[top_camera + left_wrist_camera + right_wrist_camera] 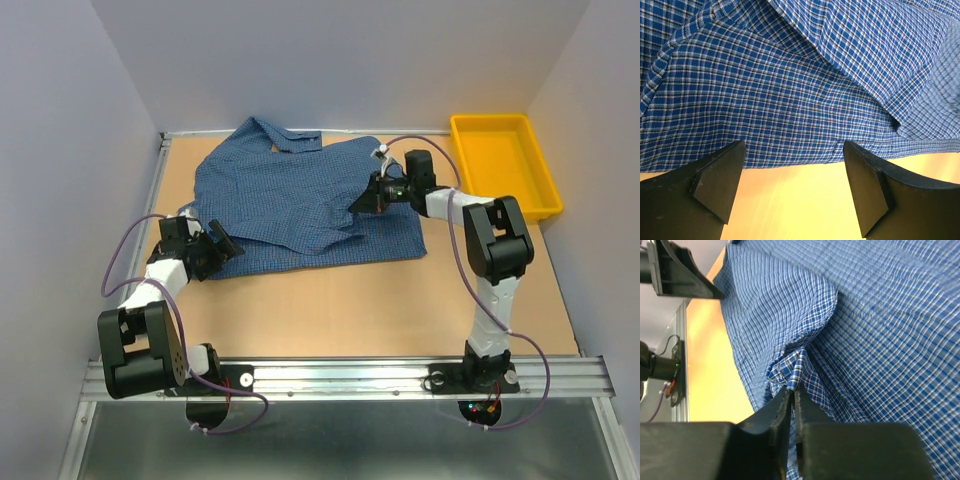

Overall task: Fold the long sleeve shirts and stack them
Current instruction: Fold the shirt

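Observation:
One blue checked long sleeve shirt (300,200) lies spread on the wooden table, collar toward the left. My right gripper (358,203) is over its right half, shut on a pinched fold of the cloth (800,371), which bunches up at the fingertips. My left gripper (228,245) is at the shirt's near left edge, open and empty, its fingers (720,175) on either side of bare table just short of the cloth (790,162). The shirt fills most of both wrist views.
A yellow tray (504,160) stands at the back right corner. White walls close the table on the left, back and right. Bare wood (400,300) lies between the shirt and the metal rail (350,375) at the near edge.

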Motion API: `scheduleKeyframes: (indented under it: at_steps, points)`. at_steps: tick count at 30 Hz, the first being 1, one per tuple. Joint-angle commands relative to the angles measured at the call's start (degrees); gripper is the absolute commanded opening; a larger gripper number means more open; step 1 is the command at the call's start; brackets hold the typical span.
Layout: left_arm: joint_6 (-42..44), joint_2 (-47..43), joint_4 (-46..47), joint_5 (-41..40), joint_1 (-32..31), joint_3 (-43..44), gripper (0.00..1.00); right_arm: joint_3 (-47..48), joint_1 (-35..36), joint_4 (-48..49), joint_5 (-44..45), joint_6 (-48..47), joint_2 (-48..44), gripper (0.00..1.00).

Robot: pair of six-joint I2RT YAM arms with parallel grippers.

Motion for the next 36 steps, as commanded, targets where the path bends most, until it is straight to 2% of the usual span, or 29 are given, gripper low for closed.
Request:
scheduleKeyframes:
  at_steps: [1,4,9,10,13,16,19,21,22,26,28,31,36]
  points:
    - [1.16,-0.66,0.38,-0.04,-0.38,1.77,0.91,-0.20,0.44,-1.29,3.55,0.59,-6.45,0.06]
    - [1.16,-0.66,0.29,-0.04,-0.38,1.77,0.91,-1.26,0.44,-4.44,8.02,2.08,-9.26,0.01]
    - [1.16,-0.48,0.20,-0.30,-0.38,1.86,0.91,-0.73,0.44,-11.56,13.74,4.46,-11.64,0.01]
    - [1.16,-0.31,0.20,-0.22,-0.38,1.86,0.91,-0.47,0.44,-15.84,15.84,4.72,-12.08,0.00]
    - [1.16,-0.48,0.11,-0.30,-0.38,1.95,0.91,0.32,0.44,-20.52,19.89,7.62,-12.78,0.01]
    - [1.16,-0.48,0.11,-0.39,-0.46,1.95,0.91,3.21,0.44,-31.39,27.18,10.61,-12.52,0.00]
    - [1.16,-0.31,0.11,-0.31,-0.38,1.95,0.91,4.28,0.44,-35.82,31.83,13.24,-12.78,0.01]
    - [1.16,-0.31,0.11,-0.22,-0.38,1.95,0.91,4.28,0.44,-36.62,35.27,14.48,-14.09,0.17]
    - [1.16,-0.39,0.11,-0.30,-0.38,1.95,0.91,4.45,0.53,-36.80,37.72,14.57,-14.62,0.31]
    - [1.16,-0.48,0.11,-0.39,-0.38,2.04,0.91,4.28,0.53,-36.80,43.44,15.09,-17.17,0.55]
    - [1.16,-0.48,0.11,-0.39,-0.38,2.04,0.91,3.23,0.53,-36.45,46.08,14.75,-19.02,0.60]
    - [1.16,-0.75,0.11,-0.39,-0.38,1.95,0.91,2.17,0.53,-35.83,44.43,13.52,-19.90,0.60]
    - [1.16,-0.92,0.11,-0.13,-0.38,1.95,0.91,-3.88,0.44,-32.24,41.97,15.70,-21.48,0.55]
